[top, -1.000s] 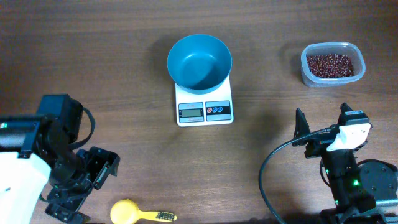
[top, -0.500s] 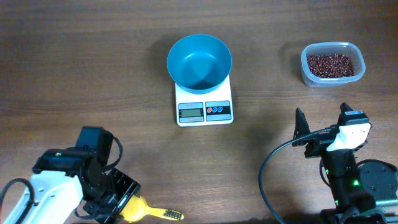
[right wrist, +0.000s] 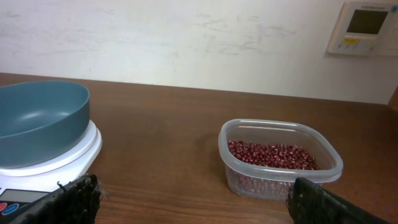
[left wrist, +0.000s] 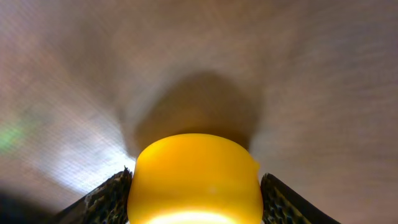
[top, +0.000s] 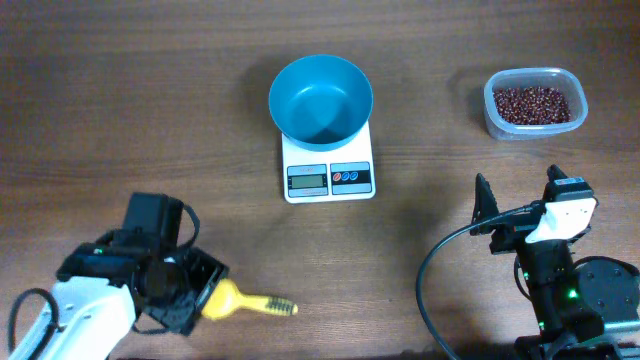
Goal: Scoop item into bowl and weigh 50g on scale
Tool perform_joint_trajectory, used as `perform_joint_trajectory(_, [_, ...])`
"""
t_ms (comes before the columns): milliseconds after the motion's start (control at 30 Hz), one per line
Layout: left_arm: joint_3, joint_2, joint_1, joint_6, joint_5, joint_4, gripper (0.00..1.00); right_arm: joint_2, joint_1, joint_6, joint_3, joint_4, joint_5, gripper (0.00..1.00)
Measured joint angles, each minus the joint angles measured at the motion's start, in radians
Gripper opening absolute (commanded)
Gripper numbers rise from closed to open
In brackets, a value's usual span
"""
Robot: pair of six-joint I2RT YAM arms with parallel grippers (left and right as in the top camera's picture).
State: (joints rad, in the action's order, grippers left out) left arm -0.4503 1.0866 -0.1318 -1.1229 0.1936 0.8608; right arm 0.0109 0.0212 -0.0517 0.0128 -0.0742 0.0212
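The teal-blue bowl stands empty on the white scale at the table's middle back. The red-brown beans lie in a clear tub at the back right. My left gripper is at the front left, shut on the head of a yellow scoop whose handle points right. In the left wrist view the scoop fills the gap between both fingers. My right gripper is open and empty, in front of the tub. The right wrist view shows the bowl, scale and beans.
The clear rectangular tub stands near the table's right back corner; its rim faces my right gripper. A black cable loops by the right arm's base. A wall with a white control panel lies behind the table.
My left arm swung in from the left edge onto the yellow scoop and closed on it. The scoop has since shifted up and slightly right. The right arm has not moved.
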Motion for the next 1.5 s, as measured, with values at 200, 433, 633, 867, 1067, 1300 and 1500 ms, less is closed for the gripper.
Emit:
perform_joint_trajectory(200, [-0.115, 0.000, 0.000, 0.001, -0.090, -0.037, 0.52, 0.000, 0.000, 0.000, 0.000, 0.000, 0.000, 0.99])
perform_joint_trajectory(433, [-0.115, 0.000, 0.000, 0.091, 0.166, -0.031, 0.49, 0.000, 0.000, 0.000, 0.000, 0.000, 0.000, 0.99])
perform_joint_trajectory(633, [-0.115, 0.000, 0.000, 0.111, 0.418, -0.031, 0.50, 0.000, 0.000, 0.000, 0.000, 0.000, 0.000, 0.99])
perform_joint_trajectory(867, [-0.115, 0.003, 0.000, 0.111, 0.435, -0.031, 0.45, 0.003, 0.000, 0.158, 0.000, 0.004, 0.053, 0.99])
perform_joint_trajectory(1067, [-0.170, 0.228, 0.000, 0.216, 0.343, 0.064, 0.48, 0.058, 0.000, 0.365, 0.000, 0.005, 0.060, 0.99])
perform_joint_trajectory(1300, [-0.511, 0.361, 0.000, 0.605, 0.406, 0.505, 0.53, 0.062, 0.000, 0.371, 0.000, 0.005, 0.060, 0.99])
perform_joint_trajectory(1500, [-0.511, 0.363, 0.000, 0.657, 0.476, 0.484, 0.52, 0.062, 0.000, 0.371, 0.000, 0.005, 0.060, 0.99])
